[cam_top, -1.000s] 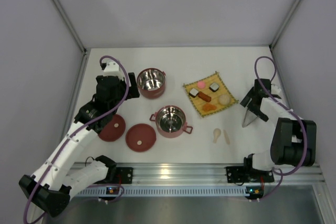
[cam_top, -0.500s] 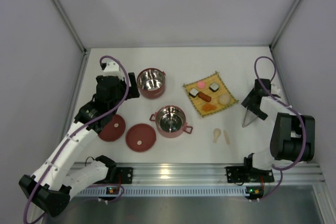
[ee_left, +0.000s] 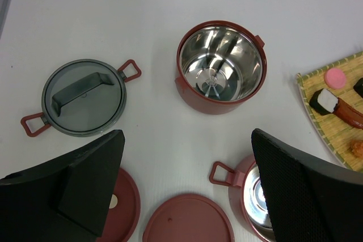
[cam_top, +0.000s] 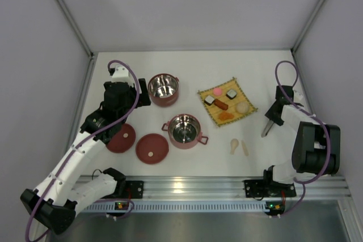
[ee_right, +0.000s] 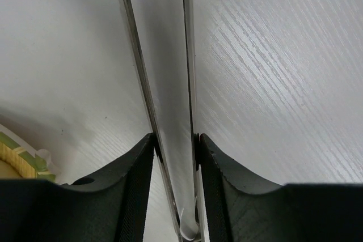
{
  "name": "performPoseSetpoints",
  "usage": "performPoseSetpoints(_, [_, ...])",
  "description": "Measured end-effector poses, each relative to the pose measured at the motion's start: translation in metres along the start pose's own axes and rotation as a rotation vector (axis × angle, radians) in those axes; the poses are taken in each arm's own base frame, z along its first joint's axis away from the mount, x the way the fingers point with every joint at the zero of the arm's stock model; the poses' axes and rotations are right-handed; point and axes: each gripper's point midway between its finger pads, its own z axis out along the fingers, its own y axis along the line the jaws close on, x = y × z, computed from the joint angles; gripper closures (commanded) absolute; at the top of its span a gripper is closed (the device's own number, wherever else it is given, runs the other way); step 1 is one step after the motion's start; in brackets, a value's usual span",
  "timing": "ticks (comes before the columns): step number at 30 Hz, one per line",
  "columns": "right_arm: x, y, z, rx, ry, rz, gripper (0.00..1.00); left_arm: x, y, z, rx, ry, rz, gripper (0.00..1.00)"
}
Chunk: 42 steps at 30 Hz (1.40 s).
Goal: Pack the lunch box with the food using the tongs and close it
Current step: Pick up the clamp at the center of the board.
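lunch box (cam_top: pixel 184 144) in separate parts over the left half of the white table (cam_top: pixel 187 66). closest to the arm bases, lying flat: a dark-red lid (cam_top: pixel 152 148), with a second lid (cam_top: pixel 121 138) just beside it at its 10 o'clock. well off toward 3 o'clock, a small beige spoon and a small beige stick.

next out, the near bowl (cam_top: pixel 182 130), upright, shiny steel lining open to view, just beside the first lid at that lid's 2 o'clock.

on the right, about level with that bowl: the tongs (ee_right: pixel 164 55), clamped in the right gripper (ee_right: pixel 176 140). fingers (ee_right: pixel 133 185) drawn in close, pads pressed against both outer edges of the metal, the two silver blades squeezed to a thin gap. from above, slanting out of the gripper toward 7 o'clock, tip low by the table; cannot tell whether touching it.

beyond, at 9 o'clock of that gripper, the yellow woven mat (cam_top: pixel 215 114) carrying all the food (cam_top: pixel 210 100): pink round (cam_top: pixel 217 90), black-and-white roll (cam_top: pixel 231 93), sausage (cam_top: pixel 221 105), orange piece (cam_top: pixel 227 115), cream piece (cam_top: pixel 243 106). well apart from the tongs.

farthest, the far bowl (ee_left: pixel 221 66), upright, steel lining showing. hovering above the table near it, the left gripper (ee_left: pixel 187 140), fingers (ee_left: pixel 85 191) spread wide, gripping nothing, touching nothing. framed between them in the wrist view: far bowl at 12 o'clock, a grey lid (ee_left: pixel 84 104) with red loop handles at 10 o'clock.
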Motion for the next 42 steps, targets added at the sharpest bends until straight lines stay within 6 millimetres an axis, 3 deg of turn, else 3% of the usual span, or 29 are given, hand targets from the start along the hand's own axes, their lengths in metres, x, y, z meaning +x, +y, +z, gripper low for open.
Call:
performPoseSetpoints(7, [0.002,0.000,0.001,-0.005,0.001,-0.006,0.54,0.000,0.000,0.000,0.000,0.000,0.000,0.01])
performPoseSetpoints(13, [0.006,0.000,0.004,-0.006,0.012,-0.003,0.22,0.000,0.000,0.000,0.000,0.000,0.000,0.01])
performPoseSetpoints(15, [0.003,0.003,0.005,-0.018,0.002,-0.004,0.01,0.000,0.000,0.000,0.000,0.000,0.000,0.01])
performPoseSetpoints(28, [0.001,0.003,0.007,-0.024,-0.002,0.004,0.01,0.000,0.000,0.000,0.000,0.000,0.000,0.01])
performPoseSetpoints(32, [-0.002,0.003,0.009,-0.019,-0.003,0.004,0.14,0.000,0.000,0.000,0.000,0.000,0.000,0.01])
performPoseSetpoints(38, [-0.004,-0.003,0.012,-0.003,-0.006,-0.003,0.45,0.000,0.000,0.000,0.000,0.000,0.000,0.01])
performPoseSetpoints(42, [-0.005,-0.002,0.012,-0.007,-0.008,-0.005,0.53,0.000,0.000,0.000,0.000,0.000,0.000,0.01])
